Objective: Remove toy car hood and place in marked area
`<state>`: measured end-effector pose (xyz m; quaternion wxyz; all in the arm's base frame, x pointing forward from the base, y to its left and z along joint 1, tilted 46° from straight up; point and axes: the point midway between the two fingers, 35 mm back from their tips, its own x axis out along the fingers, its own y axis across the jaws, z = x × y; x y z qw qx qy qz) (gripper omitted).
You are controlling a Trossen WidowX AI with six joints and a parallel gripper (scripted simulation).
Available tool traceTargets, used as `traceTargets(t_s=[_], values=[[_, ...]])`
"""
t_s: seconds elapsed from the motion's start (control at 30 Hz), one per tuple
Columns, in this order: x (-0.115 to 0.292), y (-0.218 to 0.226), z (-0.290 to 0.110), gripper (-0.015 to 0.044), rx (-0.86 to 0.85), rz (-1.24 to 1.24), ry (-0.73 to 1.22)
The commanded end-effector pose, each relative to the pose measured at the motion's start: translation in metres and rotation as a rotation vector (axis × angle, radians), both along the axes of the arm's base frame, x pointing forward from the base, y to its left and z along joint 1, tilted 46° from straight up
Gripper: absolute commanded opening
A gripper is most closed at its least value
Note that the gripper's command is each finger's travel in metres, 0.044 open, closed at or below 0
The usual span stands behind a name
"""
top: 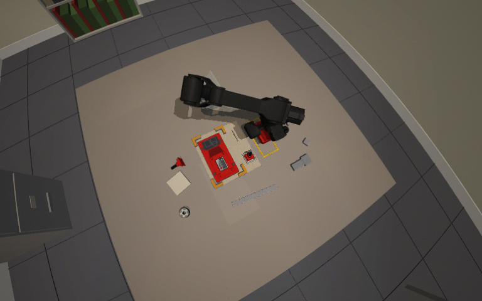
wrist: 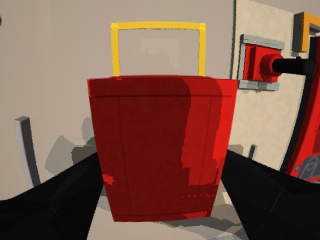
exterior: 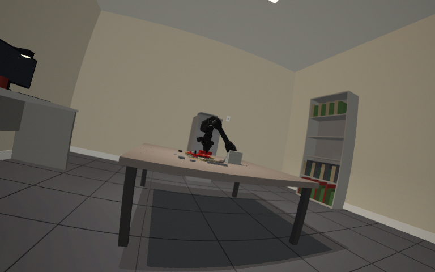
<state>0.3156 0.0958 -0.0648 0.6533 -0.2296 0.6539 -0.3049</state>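
My gripper (top: 262,133) (wrist: 162,156) is shut on the red hood (top: 264,137) (wrist: 150,125) (exterior: 205,152), one black finger at each side. The hood is low over the rear part of the marked area, a yellow outline (top: 271,152) (wrist: 157,26) whose front end shows beyond it. The hood and arm hide the rest of the outline. Whether the hood touches the table is not clear. The red toy car (top: 227,169) lies beside the area, its engine bay uncovered, between orange corner brackets (top: 243,170).
A red part with a black stick (top: 249,155) (wrist: 257,65) stands close beside the marked area. Grey blocks (top: 301,162) lie on its other side. A long grey bar (top: 255,195), a cream square (top: 178,183), a wheel (top: 184,212) and another red part (top: 180,162) lie around the car.
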Motion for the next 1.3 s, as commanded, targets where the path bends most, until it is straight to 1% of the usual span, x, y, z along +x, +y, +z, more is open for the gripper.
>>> traceTargets(t_s=[0.0,1.27], values=[[0.0,-0.002,-0.002,0.0,-0.004,0.006,0.001],[-0.003,-0.021,-0.018,0.0,-0.006,0.006,0.001]])
